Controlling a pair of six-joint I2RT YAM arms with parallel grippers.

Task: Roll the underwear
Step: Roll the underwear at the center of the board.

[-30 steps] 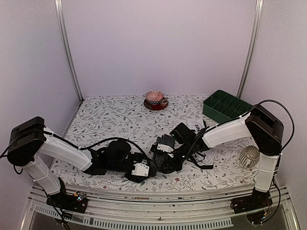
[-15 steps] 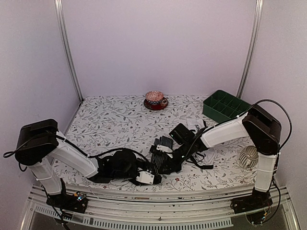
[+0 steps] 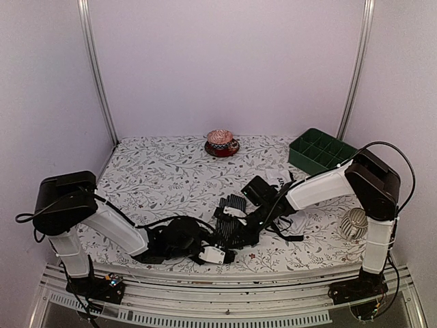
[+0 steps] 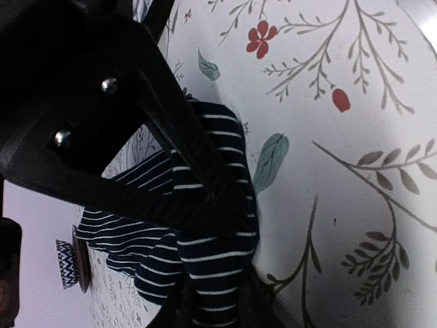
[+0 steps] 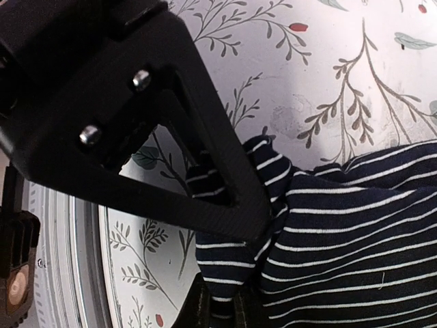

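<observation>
Both arms are down low near the middle of the bench's (image 3: pixel 150 179) front edge, and they're both on the same pair. The striped briefs (image 3: pixel 237 232), black with thin pale stripes, lie folded in a fairly flat strip on the flowery cover, running back from near that edge, only the near end scrunched.

The left claw (image 3: pixel 225 247) comes in from the left, right at the front edge, and has nipped the near end of the strip. From its own camera you can see a fold of striped cloth squeezed between its fingers (image 4: pixel 177 143), with barely any gap left. The right claw (image 3: pixel 235 217) reaches in from the right and sits at the right of the same near end. It's clamped almost fully closed with a scrunched corner of the stripes pinched in it.

The white briefs (image 3: pixel 281 178) are a bit further back and to the right, mostly hidden behind the right arm. Only a patch of white with some black lettering shows, so I can't tell how they're lying.

Other stuff on the bench:
- a green compartment tray (image 3: pixel 321 152) in the far right corner
- a red dish (image 3: pixel 222 145) at the middle of the far edge
- a white ribbed thing (image 3: pixel 354 223) by the right edge
</observation>
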